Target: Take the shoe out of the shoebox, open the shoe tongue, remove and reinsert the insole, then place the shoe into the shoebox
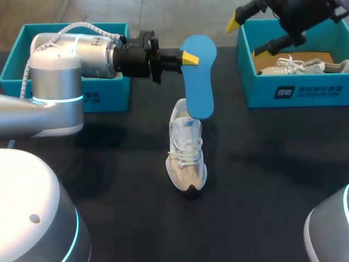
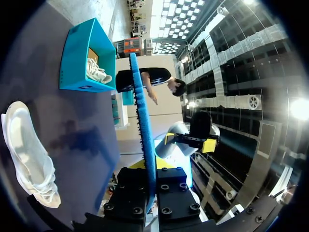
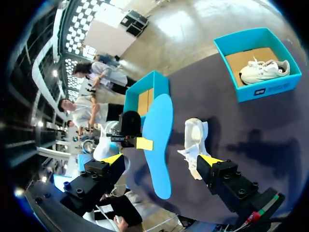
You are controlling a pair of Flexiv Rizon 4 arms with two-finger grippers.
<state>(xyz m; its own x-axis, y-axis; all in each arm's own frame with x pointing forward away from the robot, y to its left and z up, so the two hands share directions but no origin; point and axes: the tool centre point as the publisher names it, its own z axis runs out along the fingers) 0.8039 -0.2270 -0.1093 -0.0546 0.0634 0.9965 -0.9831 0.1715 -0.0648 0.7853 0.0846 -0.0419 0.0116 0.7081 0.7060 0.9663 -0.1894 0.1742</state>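
**Insole up, reinsertion next**

My left gripper (image 1: 187, 58) pinches the blue insole (image 1: 199, 82) near its far end, both fingers clamped on it. I'd lower the free end slowly into the sneaker (image 1: 186, 150) just beneath, angled toward the toe. My right gripper (image 1: 248, 37) hangs spread and empty over the far-right shoebox (image 1: 297, 91).
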